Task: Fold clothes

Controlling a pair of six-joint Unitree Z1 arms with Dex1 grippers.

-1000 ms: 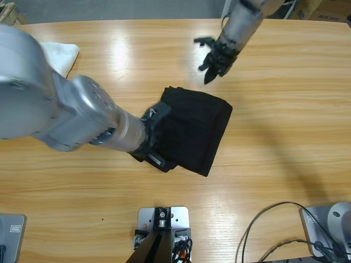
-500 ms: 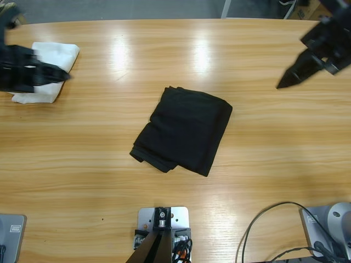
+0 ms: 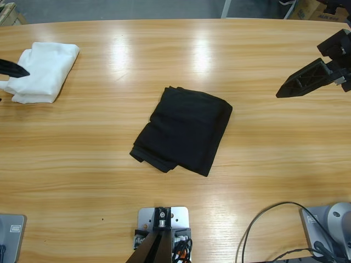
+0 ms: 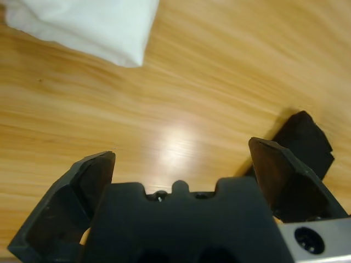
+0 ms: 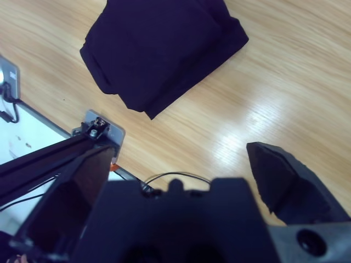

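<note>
The clothes [image 3: 184, 129] lie folded into a compact black rectangle in the middle of the wooden table, with nothing touching them. At the table's far left edge, only a black jaw tip of my left gripper [image 3: 13, 69] shows. In its wrist view the left gripper [image 4: 181, 164] is open and holds nothing, with a corner of the clothes [image 4: 305, 141] behind its right jaw. My right gripper [image 3: 307, 81] hangs at the far right edge, well away from the clothes. The right gripper [image 5: 181, 164] is open and empty, and the clothes [image 5: 164, 49] lie ahead of it.
A white folded garment [image 3: 45, 71] lies at the back left, right beside the left gripper, and shows again as the white garment [image 4: 88, 24] in the left wrist view. A black cable [image 3: 258, 227] loops at the front right. Bare tabletop [image 3: 98, 142] surrounds the clothes.
Both arms have drawn back from the clothes: the left arm from their left edge to the table's far left, the right gripper from behind them to the far right. The clothes stayed put.
</note>
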